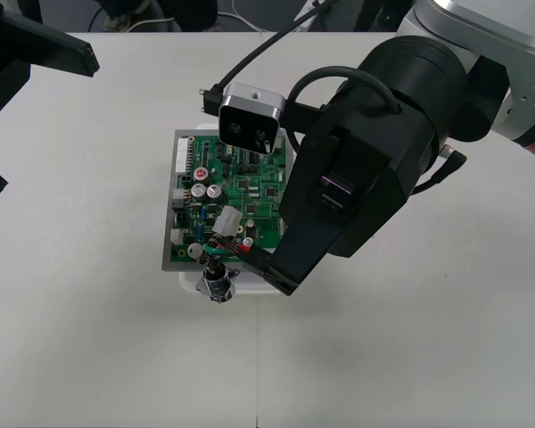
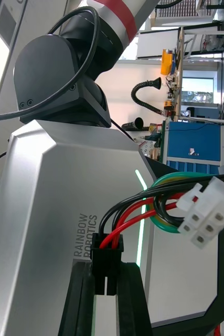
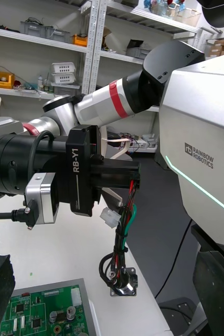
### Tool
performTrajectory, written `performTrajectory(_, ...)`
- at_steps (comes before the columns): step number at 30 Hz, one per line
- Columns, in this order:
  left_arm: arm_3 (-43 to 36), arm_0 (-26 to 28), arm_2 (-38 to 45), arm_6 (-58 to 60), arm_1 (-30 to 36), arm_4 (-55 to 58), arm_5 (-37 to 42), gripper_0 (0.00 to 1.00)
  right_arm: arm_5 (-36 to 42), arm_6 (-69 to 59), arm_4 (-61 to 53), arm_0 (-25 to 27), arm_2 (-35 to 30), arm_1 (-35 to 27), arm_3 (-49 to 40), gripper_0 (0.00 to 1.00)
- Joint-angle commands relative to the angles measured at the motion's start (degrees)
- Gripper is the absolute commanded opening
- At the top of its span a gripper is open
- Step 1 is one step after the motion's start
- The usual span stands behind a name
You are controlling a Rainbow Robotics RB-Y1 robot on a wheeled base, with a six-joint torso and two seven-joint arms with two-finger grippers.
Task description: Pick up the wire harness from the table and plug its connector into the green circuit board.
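Black plug (image 2: 106,261) of the light, limp wire harness (image 3: 123,231) is pinched in your right gripper (image 3: 133,177), metal socket (image 1: 217,287) dangling at the 6 o'clock edge of the green circuit board (image 1: 250,178), so grip the stiff plug, not the wires, while the left gripper (image 1: 22,116) gapes wide at 10 o'clock.

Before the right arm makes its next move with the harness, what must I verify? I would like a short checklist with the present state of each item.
1. Right gripper shut on the black plug: ok.
2. Plug seated in the green circuit board: not ok, it is held in the air over the board's near edge.
3. Plug lined up with its place on the board: cannot tell.
4. Wires free of snags: cannot tell; they loop down, with the metal socket hanging lowest.
5. Left gripper out of the way: ok, open at the table's left side.
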Motion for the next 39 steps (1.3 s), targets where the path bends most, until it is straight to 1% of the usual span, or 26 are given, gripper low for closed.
performTrajectory(1,-1.5,-1.9,-0.6,-3.2,2.8,1.2,-1.7,1.00,-0.1,-1.4,-1.1,-3.2,0.6,1.6,0.2,0.00)
performTrajectory(9,-1.6,-1.9,-0.6,-3.2,2.8,1.2,-1.7,1.00,-0.1,-1.4,-1.1,-3.4,0.6,2.6,0.8,0.00)
performTrajectory(25,-1.8,-1.6,-0.6,-3.2,2.8,1.3,-1.7,1.00,-0.1,-1.4,-1.2,-3.4,0.6,2.6,0.6,0.00)
performTrajectory(32,-3.0,-1.6,-0.9,-3.0,2.6,1.4,-1.7,1.00,-0.1,-1.4,-1.2,-3.4,0.6,2.5,0.6,0.00)
performTrajectory(39,-4.7,-1.6,-3.0,-3.0,2.6,1.4,-1.7,1.00,-0.1,-1.4,-1.2,-3.4,0.6,2.4,0.4,0.00)
